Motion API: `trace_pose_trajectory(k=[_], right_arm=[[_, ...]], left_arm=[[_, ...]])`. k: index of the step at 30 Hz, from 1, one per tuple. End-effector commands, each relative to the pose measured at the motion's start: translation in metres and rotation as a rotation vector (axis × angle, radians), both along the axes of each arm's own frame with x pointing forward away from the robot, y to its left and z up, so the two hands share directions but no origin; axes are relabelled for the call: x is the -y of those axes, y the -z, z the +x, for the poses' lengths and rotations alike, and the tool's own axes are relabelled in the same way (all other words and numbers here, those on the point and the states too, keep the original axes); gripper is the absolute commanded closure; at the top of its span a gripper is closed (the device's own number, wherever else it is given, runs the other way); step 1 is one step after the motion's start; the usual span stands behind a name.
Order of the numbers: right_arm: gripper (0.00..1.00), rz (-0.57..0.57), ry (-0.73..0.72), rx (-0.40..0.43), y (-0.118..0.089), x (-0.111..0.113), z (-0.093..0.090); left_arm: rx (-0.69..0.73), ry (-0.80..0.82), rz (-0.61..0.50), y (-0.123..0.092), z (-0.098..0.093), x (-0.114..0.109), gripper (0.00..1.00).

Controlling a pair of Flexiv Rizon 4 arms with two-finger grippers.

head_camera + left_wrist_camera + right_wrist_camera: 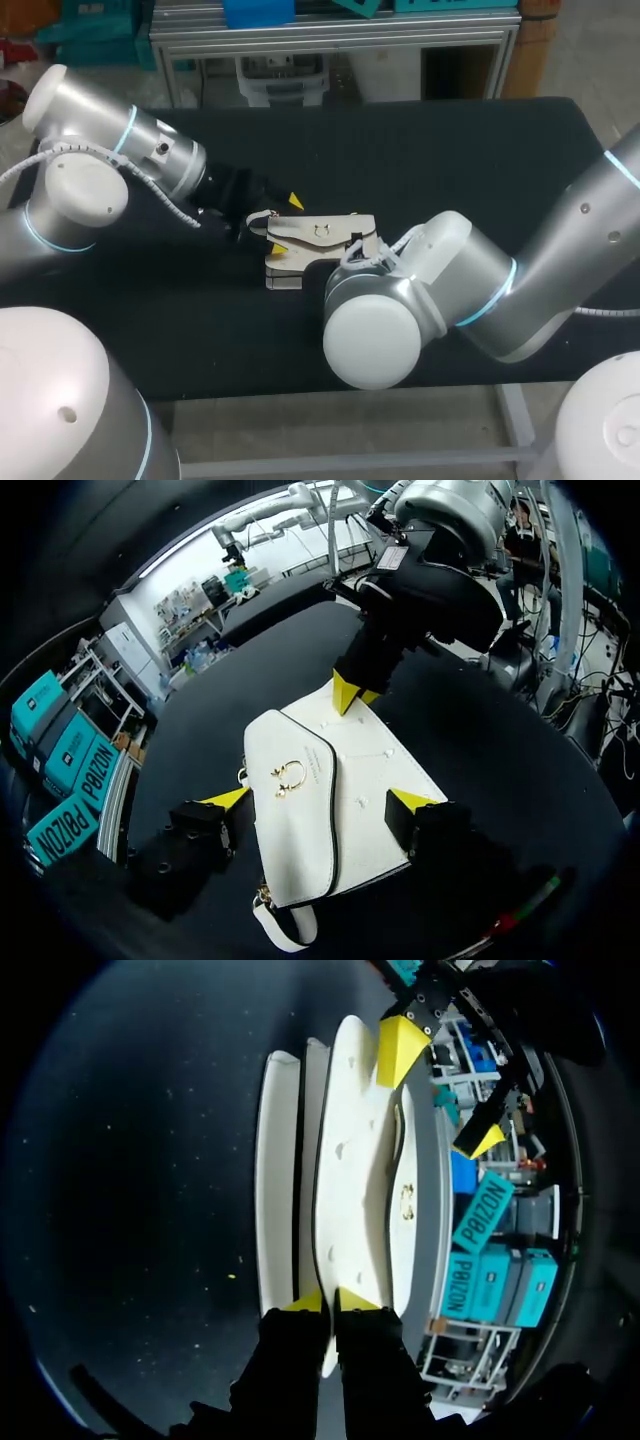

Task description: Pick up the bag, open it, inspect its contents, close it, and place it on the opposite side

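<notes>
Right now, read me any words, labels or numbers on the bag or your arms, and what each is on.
None can be read.
White bag: a faint mark beside its gold clasp, too small to read.
Right arm's wrist sticker: too small to read.

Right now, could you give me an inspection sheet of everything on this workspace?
Surface: black table.
Job's things: white handbag lying flat mid-table, flap down, gold clasp facing up.
Clutter: nothing seen.
Pincers: left pincer open, its fingers astride one end of the handbag; right pincer shut on the opposite edge.
Cables: white coiled cable running along the left arm.
Surroundings: nothing seen reaching over the table.
</notes>
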State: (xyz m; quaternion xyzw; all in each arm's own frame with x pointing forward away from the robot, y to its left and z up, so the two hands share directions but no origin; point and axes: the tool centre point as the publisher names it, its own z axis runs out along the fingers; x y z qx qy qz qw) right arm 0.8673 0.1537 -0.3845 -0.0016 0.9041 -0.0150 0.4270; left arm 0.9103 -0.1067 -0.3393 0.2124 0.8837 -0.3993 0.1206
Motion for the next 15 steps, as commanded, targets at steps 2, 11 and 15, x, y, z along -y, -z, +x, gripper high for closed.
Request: trace_pose_trajectory(k=[2, 11, 15], right_arm=[[1.00, 0.004, -0.024, 0.150, 0.003, 0.001, -0.002], [0.00, 0.022, -0.064, 0.176, -0.020, -0.005, -0.008], [0.00, 0.045, -0.077, 0.184, -0.036, -0.004, -0.011]], left_arm=[[-0.018, -0.068, -0.039, -0.004, -0.010, -0.007, 0.00], [-0.121, -0.200, -0.087, -0.015, -0.016, -0.009, 0.00], [-0.164, -0.268, -0.104, -0.022, -0.017, -0.011, 0.00]])
